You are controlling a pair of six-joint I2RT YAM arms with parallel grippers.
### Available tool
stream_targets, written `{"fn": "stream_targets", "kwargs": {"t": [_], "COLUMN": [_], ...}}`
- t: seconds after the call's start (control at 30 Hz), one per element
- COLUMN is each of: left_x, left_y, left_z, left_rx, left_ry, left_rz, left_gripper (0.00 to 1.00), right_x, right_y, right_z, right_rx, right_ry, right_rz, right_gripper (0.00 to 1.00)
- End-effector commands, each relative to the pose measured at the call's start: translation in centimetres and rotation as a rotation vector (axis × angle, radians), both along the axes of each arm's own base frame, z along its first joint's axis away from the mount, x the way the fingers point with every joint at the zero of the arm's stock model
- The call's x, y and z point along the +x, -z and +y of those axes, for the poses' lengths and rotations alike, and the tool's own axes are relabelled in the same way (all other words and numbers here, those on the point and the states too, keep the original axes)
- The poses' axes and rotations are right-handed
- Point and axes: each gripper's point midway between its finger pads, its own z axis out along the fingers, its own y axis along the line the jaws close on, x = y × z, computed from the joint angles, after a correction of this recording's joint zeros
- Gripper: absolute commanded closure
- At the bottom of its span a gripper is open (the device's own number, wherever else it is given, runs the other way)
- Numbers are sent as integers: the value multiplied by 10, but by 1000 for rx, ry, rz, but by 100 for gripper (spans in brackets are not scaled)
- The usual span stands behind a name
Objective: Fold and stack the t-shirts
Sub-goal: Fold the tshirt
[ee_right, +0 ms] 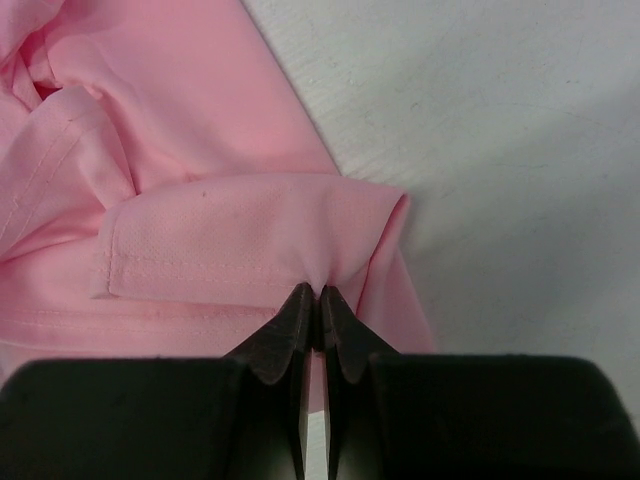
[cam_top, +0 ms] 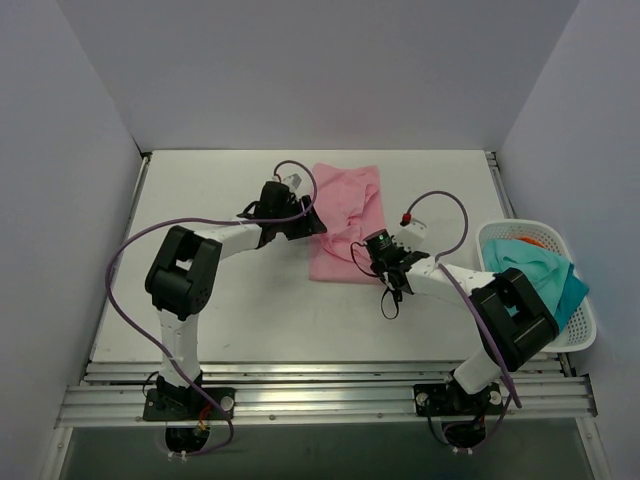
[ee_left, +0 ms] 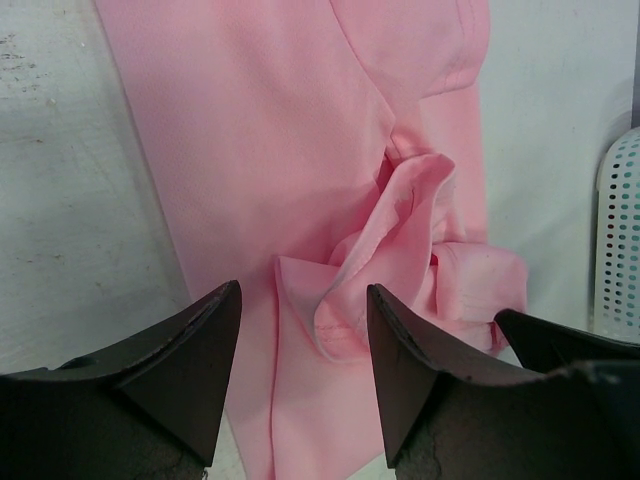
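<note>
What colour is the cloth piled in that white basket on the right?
Teal. The cloth fills the basket, and the top external view shows it best.

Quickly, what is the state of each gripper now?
Left gripper: open, above the pink t-shirt.
Right gripper: shut on the pink t-shirt's edge.

1. One pink t-shirt (cam_top: 345, 215) lies on the single table (cam_top: 250, 320).
2. One white basket (cam_top: 588, 332) — the teal cloth (cam_top: 535, 262) heaped in it cannot be counted into separate pieces.
3. Two arms: left arm (cam_top: 190, 270), right arm (cam_top: 515, 310).
4. Two grippers — left gripper (ee_left: 303, 295), right gripper (ee_right: 312, 300).
</note>
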Motion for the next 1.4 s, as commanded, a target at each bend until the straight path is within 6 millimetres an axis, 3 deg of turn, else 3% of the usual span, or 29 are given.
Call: {"fn": "stream_targets", "kwargs": {"t": [0.0,0.37,0.67,0.97,1.23,1.37], "left_x": [6,-8,-16,-15,-12,-17], "left_y": [-47,-64,-50,-43,-34,-35], "left_z": [-7,-28,-48,-40,-36,-22], "left_rx": [-72,-108,-95,-32,50,133], "left_ry": [14,62,98,78,64,35], "left_rz": [-92,-91,-69,-77,-88,-98], "left_gripper": [38,38,38,39,46,46], "right_x": [5,8,9,7,7,8], "right_y": [-8,-2,2,6,11,11], "right_z": [-5,-8,-7,-11,-10,-10], "right_rx": [0,4,6,8,13,13], "right_ry": [19,20,18,22,18,16], "right_rz": [-28,-19,-13,-7,1,1], "right_gripper": [100,100,100,100,100,100]}}
